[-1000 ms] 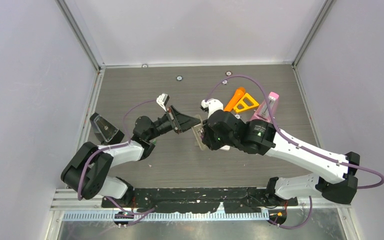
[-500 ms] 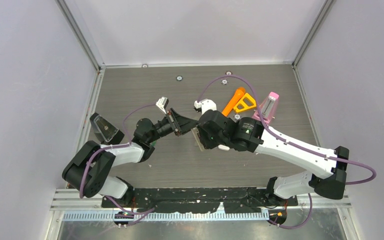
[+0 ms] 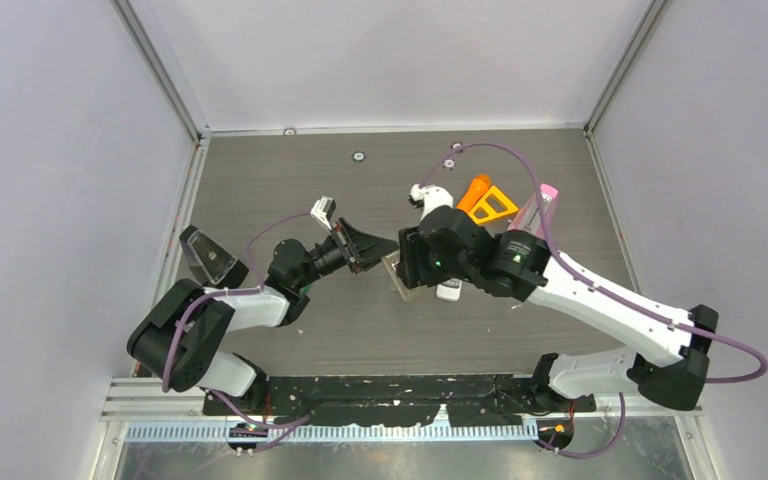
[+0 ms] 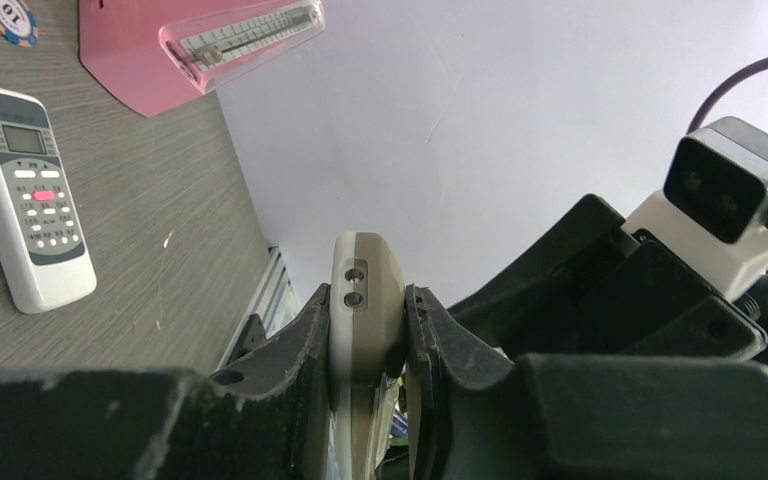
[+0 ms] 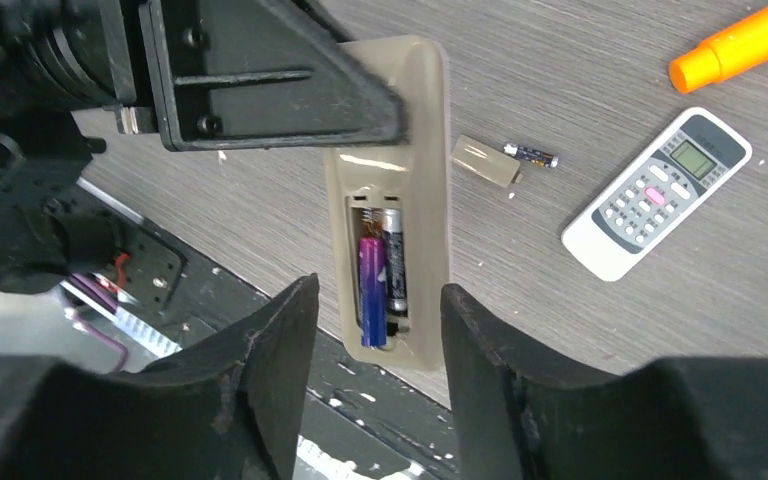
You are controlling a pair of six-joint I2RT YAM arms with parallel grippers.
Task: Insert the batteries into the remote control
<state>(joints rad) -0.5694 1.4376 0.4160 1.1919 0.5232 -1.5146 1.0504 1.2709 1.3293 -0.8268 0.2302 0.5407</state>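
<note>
Top external view, compared with one second before: the right arm has lifted its wrist a little toward the far side, and a white remote [image 3: 448, 290] that it covered before now shows under it. The left arm has almost not moved.

The right pincer [image 5: 376, 300] is released, with its two fingers [image 5: 260, 370] standing apart over the sides of the beige remote [image 5: 390, 200] and grasping nothing. The left pincer [image 4: 365, 320] is clenched on the upper end of this beige remote and holds it above the surface [image 3: 290, 180], with its open compartment facing the right wrist camera. The two arms reach inward and meet near the middle, the left one bent low and the right one stretched long from its base.

In the compartment a purple cell [image 5: 372, 290] and a dark cell [image 5: 394, 265] lie side by side. A loose cell [image 5: 531, 154] lies on the surface, just beside the beige cover [image 5: 486, 160].

The surface is grey with a wood grain. The white remote lies on it face up, and further back are an orange tool [image 3: 475, 192] and a pink object [image 3: 540, 205]. Pale plain walls [image 3: 60, 150] close the space on three sides.
</note>
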